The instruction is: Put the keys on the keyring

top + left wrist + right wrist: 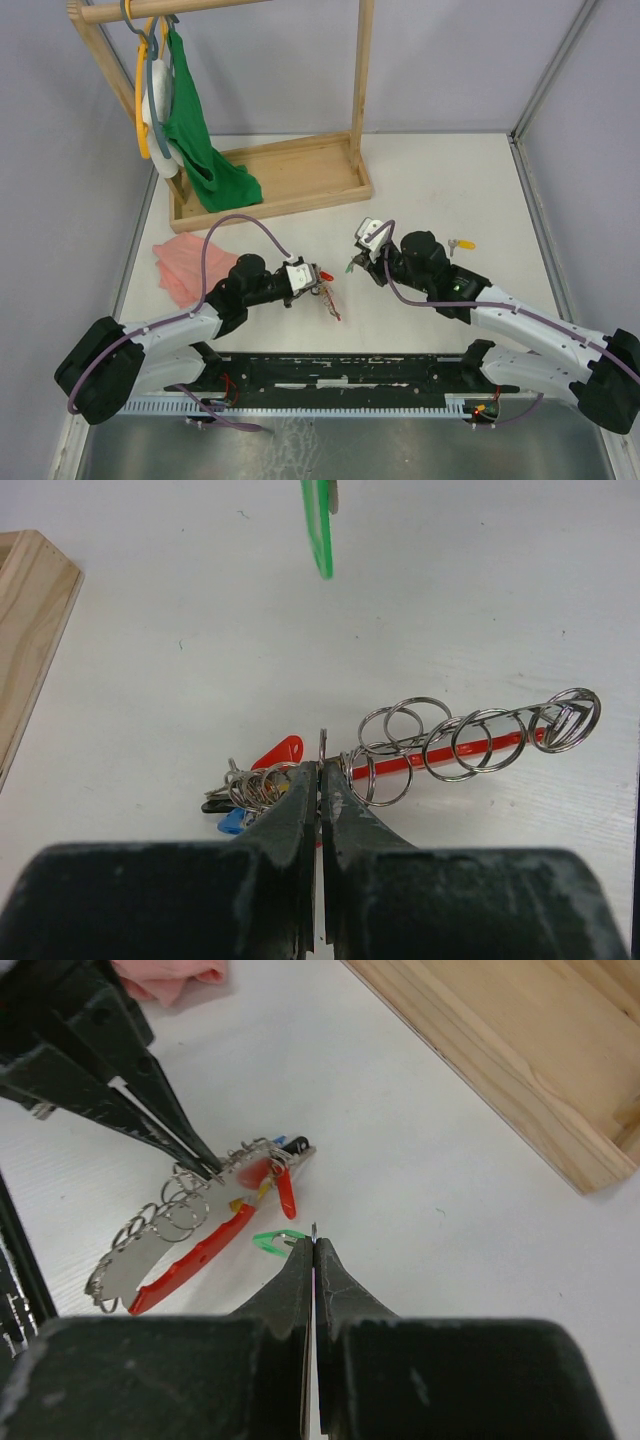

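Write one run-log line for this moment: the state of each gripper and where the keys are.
left gripper: shut on keyring | right gripper: shut on green key, beside keyring | yellow key: on table

Bright, even light from above fills the white desk (440,180), with only soft, faint shadows. The metal sheet (330,450) at the near edge gives a dull glare. In the wrist views the left hand (321,770) and right hand (313,1245) are dark and soft near the lens; the keyring (440,756) glints sharp, the green-tagged key (318,525) blurs
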### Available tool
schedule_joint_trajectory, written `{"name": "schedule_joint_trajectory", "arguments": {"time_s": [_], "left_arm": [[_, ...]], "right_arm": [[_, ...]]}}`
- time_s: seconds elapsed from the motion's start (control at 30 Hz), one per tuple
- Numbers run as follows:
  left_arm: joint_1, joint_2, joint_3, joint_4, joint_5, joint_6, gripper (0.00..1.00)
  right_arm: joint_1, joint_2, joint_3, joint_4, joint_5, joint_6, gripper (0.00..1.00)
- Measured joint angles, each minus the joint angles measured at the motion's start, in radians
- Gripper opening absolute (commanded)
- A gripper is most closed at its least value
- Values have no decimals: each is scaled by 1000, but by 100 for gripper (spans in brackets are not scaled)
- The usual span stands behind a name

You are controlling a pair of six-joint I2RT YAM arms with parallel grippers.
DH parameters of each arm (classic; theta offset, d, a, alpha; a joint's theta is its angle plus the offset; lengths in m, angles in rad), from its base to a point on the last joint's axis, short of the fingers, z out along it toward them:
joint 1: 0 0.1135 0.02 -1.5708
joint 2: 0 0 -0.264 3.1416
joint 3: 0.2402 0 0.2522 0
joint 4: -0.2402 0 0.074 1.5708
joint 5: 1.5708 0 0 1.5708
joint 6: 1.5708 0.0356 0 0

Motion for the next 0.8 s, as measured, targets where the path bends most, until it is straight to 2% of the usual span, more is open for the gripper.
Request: {"name": "schedule_joint_trajectory", "arguments": {"time_s": [0.37, 0.53, 0.8], "left_arm": [[0, -37, -4, -39, 47, 64, 3], [1, -23, -25, 0, 79, 93, 3], [3, 8, -57, 54, 119, 129, 3]], "right_arm": [[-14, -61, -103, 76, -190, -66, 1], [-14, -45, -105, 72, -206, -204, 1], [-22, 68, -114, 75, -289, -402, 1]]}}
